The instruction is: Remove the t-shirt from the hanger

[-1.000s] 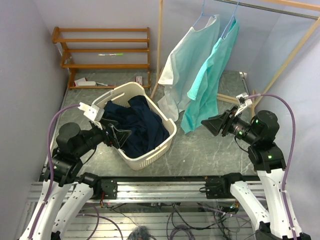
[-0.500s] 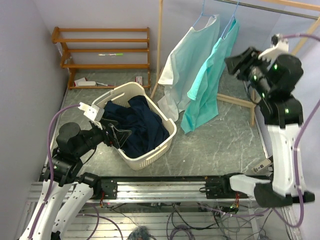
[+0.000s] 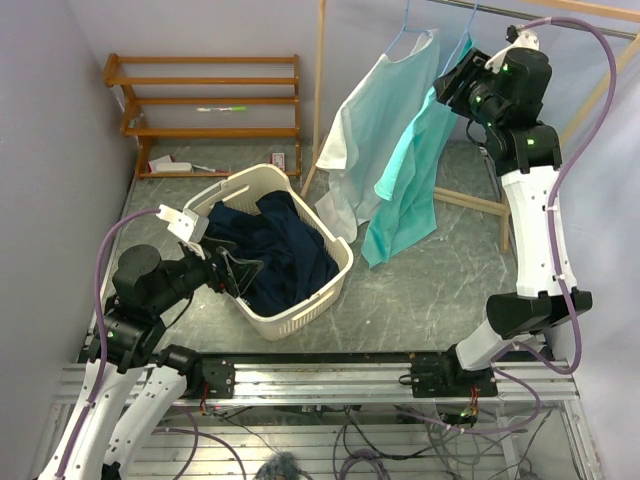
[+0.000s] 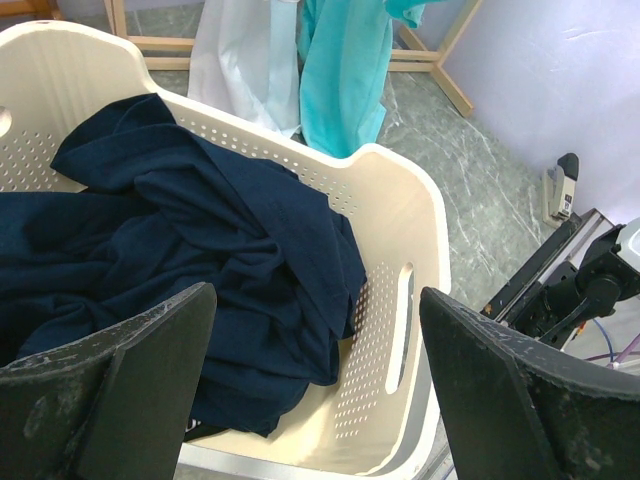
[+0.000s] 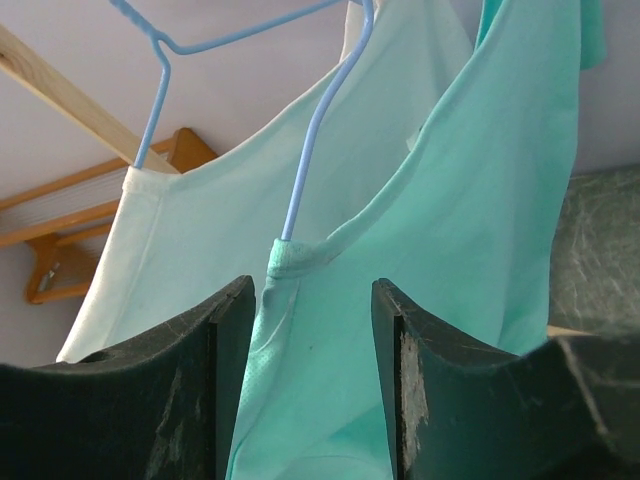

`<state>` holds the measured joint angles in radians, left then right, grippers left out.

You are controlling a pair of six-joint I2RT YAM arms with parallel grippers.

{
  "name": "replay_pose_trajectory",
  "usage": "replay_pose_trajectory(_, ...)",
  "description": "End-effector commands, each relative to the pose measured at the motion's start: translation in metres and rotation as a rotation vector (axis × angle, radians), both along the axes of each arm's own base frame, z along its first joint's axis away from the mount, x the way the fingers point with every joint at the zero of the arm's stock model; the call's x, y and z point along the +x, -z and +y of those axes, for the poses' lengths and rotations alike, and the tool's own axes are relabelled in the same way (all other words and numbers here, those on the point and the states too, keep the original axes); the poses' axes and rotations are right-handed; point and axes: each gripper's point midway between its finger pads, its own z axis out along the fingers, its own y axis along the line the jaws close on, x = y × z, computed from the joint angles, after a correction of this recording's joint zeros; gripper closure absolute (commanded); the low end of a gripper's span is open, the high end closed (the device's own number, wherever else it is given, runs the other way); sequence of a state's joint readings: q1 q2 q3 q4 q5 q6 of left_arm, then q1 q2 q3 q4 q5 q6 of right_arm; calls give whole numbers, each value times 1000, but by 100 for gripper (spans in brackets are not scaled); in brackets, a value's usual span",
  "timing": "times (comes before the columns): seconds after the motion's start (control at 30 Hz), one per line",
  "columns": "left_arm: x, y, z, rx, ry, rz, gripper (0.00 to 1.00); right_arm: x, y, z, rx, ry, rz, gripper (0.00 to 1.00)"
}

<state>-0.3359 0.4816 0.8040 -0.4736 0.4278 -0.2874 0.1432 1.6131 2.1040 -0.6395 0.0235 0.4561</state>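
A teal t-shirt [image 3: 418, 170] hangs on a light blue wire hanger [image 3: 462, 40] from the rail at the upper right; a pale mint t-shirt [image 3: 370, 130] hangs on a second hanger to its left. My right gripper [image 3: 450, 82] is raised beside the teal shirt's collar, open and empty. In the right wrist view the teal shirt [image 5: 440, 260] shows between the open jaws, with the hanger wire [image 5: 320, 130] just above. My left gripper [image 3: 240, 272] is open and empty over the laundry basket [image 3: 318, 295].
The cream basket [image 4: 400, 230] holds dark navy clothes [image 4: 190, 250]. A wooden shelf rack [image 3: 200, 100] stands at the back left. The wooden clothes rack frame [image 3: 318, 90] surrounds the hanging shirts. A purple wall lies close on the right.
My right arm has swung up from low near the shirts' hems to the teal shirt's collar by the hanger. The left arm has not moved.
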Motion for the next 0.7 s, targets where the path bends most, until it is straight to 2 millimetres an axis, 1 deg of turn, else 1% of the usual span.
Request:
replay_pose_trajectory(0.0, 1, -10, 1, -16, -12, -28, 6, 5, -20, -2, 26, 9, -67, 51)
replay_pose_trajectory(0.2, 1, -11, 1, -16, -14, -30, 6, 16, -7, 3, 26, -3, -34, 56)
replay_pose_trajectory(0.37, 0, -10, 1, -16, -11, -31, 6, 18, 15, -12, -19, 76, 42, 59)
replay_pose_trajectory(0.47, 0, -11, 0, -16, -9, -32, 6, 14, 22, -23, -45, 127, 64, 61)
replay_pose_trajectory(0.53, 1, -10, 0, -15, -7, -30, 7, 11, 26, -29, -59, 155, 63, 67)
replay_pose_trajectory(0.57, 1, -10, 0, -15, -7, -30, 7, 9, 25, -30, -60, 159, 54, 72)
replay_pose_trajectory(0.63, 1, -10, 0, -16, -8, -29, 7, 6, 21, -33, -63, 168, 34, 85)
replay_pose_trajectory(0.67, 1, -10, 0, -16, -8, -30, 6, 5, 18, -33, -66, 170, 26, 90)
